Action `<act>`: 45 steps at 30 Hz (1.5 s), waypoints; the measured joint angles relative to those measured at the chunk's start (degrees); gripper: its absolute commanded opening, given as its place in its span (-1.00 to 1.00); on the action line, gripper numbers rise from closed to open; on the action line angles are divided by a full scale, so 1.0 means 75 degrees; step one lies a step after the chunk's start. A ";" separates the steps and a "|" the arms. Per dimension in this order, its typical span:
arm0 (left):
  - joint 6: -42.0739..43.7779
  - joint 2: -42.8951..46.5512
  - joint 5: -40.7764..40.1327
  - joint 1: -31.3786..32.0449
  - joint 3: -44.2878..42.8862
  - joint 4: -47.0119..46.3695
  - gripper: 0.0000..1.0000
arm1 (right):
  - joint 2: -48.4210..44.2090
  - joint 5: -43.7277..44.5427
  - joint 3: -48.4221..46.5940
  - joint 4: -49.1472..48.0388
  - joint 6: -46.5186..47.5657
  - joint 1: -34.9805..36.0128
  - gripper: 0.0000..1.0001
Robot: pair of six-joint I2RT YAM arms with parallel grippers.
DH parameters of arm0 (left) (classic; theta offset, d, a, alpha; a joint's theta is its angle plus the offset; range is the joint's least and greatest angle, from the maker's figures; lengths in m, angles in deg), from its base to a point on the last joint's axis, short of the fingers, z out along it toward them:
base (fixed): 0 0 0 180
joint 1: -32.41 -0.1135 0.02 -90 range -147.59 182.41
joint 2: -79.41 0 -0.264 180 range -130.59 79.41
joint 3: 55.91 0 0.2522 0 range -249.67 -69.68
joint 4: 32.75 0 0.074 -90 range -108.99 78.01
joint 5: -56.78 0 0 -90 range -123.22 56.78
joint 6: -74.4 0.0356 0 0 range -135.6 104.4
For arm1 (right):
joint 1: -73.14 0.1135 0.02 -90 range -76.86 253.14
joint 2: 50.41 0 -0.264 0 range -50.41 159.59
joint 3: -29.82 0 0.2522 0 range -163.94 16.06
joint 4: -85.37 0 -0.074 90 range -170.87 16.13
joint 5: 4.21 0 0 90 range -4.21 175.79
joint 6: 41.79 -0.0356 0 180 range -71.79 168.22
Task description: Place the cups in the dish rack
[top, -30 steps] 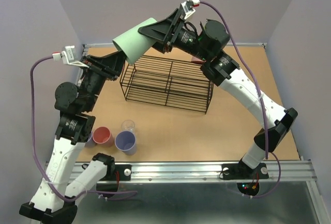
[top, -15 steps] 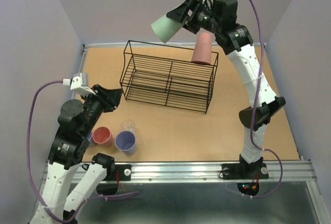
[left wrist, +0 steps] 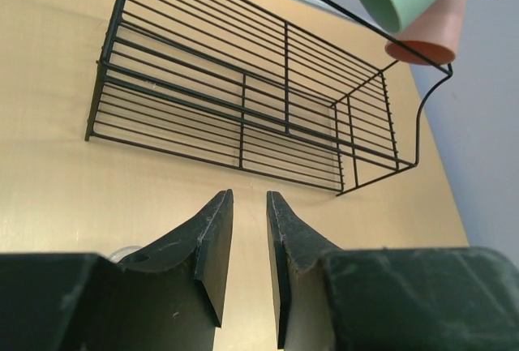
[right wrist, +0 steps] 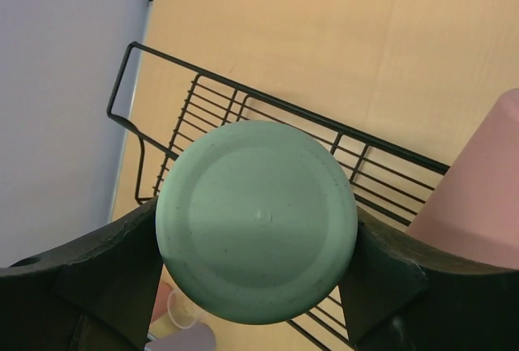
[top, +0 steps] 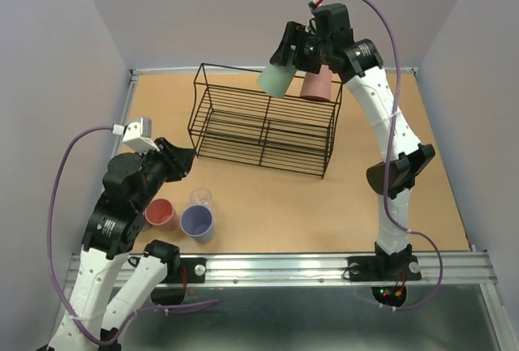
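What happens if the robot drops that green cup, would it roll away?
Probably. The green cup is round and tapered, so on its side it would likely roll in a curve. It looks like smooth plastic, so it may slip a little in the right gripper. It seems stiff: its base looks perfectly round while squeezed.

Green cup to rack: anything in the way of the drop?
Nothing visible stands between the green cup and the rack; the slats under it look bare. The only neighbour is the pink cup, upside down at the rack's far right corner, close beside the green one. Probably safest to set it down left of that.
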 measured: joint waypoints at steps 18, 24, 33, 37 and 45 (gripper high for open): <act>0.0289 -0.0478 0.0323 0.0000 0.0236 -0.0178 -0.37 | 0.0501 0.0606 -0.0527 0.0064 0.0828 0.0149 -0.64; 0.0341 -0.0542 0.0341 0.0000 0.0323 -0.0262 -0.37 | 0.0603 0.0679 -0.0542 -0.0131 0.0935 0.0236 -0.13; 0.0350 -0.0586 0.0341 0.0000 0.0495 -0.0341 -0.37 | 0.0761 0.0886 -0.0542 -0.0431 0.1128 0.0350 0.54; 0.0370 -0.0583 0.0344 0.0000 0.0530 -0.0367 -0.38 | 0.0790 0.0909 -0.0542 -0.0478 0.1139 0.0356 0.64; 0.0425 -0.0685 0.0344 0.0000 0.0577 -0.0388 -0.38 | 0.1020 0.0924 -0.0542 -0.0399 0.1186 0.0443 0.75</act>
